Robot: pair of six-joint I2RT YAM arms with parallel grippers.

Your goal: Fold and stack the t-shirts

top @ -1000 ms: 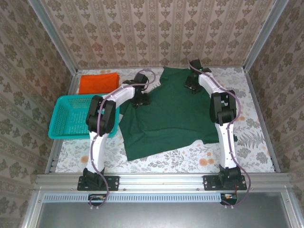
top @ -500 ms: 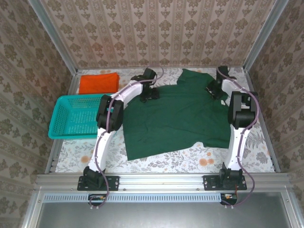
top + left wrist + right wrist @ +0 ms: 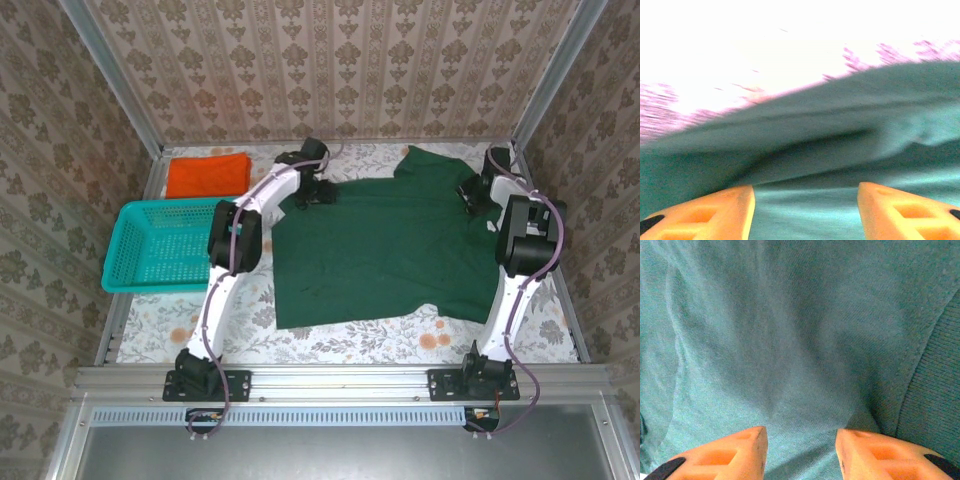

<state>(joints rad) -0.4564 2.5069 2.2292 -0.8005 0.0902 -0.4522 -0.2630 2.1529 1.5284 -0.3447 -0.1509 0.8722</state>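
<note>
Left gripper [image 3: 805, 200] over soft, rumpled green t-shirt [image 3: 385, 245]

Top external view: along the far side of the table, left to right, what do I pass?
Folded bright orange cloth t-shirt → left gripper → right gripper. The large dark green cloth t-shirt spans both grippers, so unplaced.

The spread t-shirt [image 3: 385, 245] is laid centre-right on the table [image 3: 340, 345] in the top view; the folded t-shirt [image 3: 206, 174] is placed at upper left, the basket [image 3: 160, 255] just below it.
</note>
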